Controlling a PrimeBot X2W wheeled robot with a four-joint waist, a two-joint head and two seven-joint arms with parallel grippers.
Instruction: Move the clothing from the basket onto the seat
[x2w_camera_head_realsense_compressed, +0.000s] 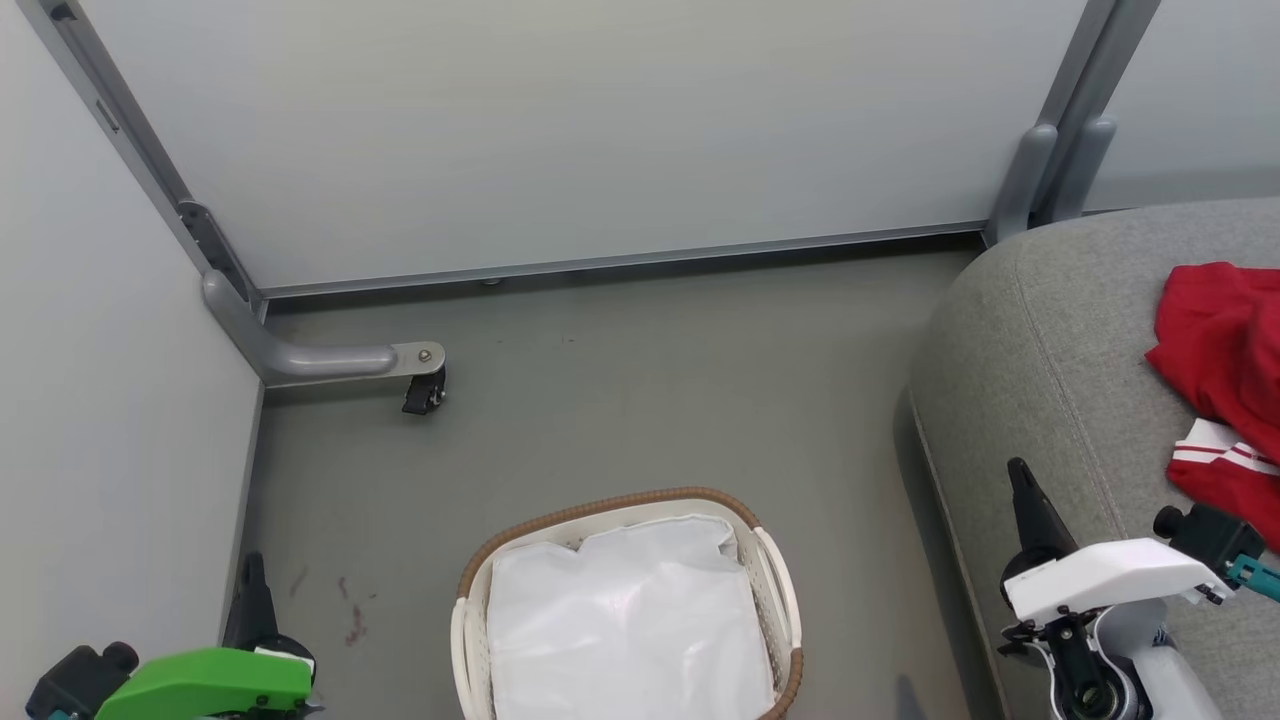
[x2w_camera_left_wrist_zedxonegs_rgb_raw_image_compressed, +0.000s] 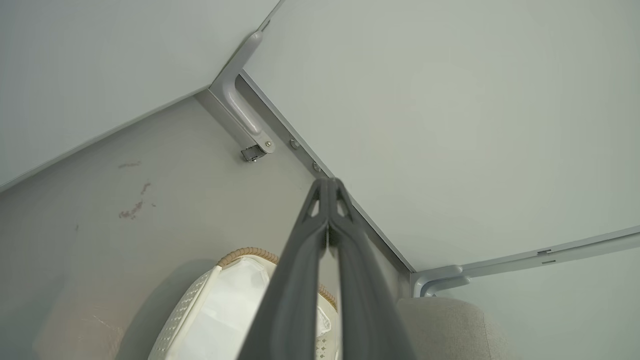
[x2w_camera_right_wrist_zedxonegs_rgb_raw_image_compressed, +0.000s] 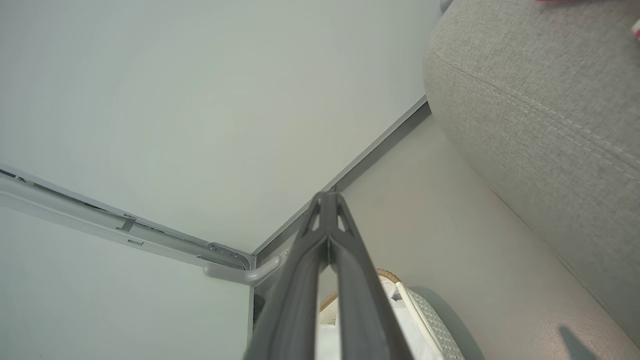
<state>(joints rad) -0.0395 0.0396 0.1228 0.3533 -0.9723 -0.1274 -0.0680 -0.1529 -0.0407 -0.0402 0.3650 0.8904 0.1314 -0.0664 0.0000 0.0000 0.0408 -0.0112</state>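
Seemingly done: clothing (x2w_camera_head_realsense_compressed: 1222, 340) lies on the seat (x2w_camera_head_realsense_compressed: 1050, 330) at right, and the basket (x2w_camera_head_realsense_compressed: 600, 503) holds just its liner (x2w_camera_head_realsense_compressed: 630, 620). Both jaws are closed and empty. Worth checking the liner's folds.

"What closes the room in?"

"Pale grey-white partitions. A wide back panel (x2w_camera_head_realsense_compressed: 560, 130) runs across the top of the frame, a side panel (x2w_camera_head_realsense_compressed: 90, 400) goes down the left edge, and a further panel (x2w_camera_head_realsense_compressed: 1200, 90) sits in the upper right corner."

"And the framing?"

"Grey metal. A slanting post (x2w_camera_head_realsense_compressed: 135, 140) stands at upper left and a second post (x2w_camera_head_realsense_compressed: 1030, 180) at upper right. A rail (x2w_camera_head_realsense_compressed: 620, 262) runs along the foot of the back panel."

"Anything low down?"

"A curved grey foot (x2w_camera_head_realsense_compressed: 320, 358) juts out from the left corner and ends in a small black caster (x2w_camera_head_realsense_compressed: 422, 392). The floor (x2w_camera_head_realsense_compressed: 650, 400) is smooth, dull grey-green, with a few reddish marks (x2w_camera_head_realsense_compressed: 352, 620) at lower left. The light is soft and even."
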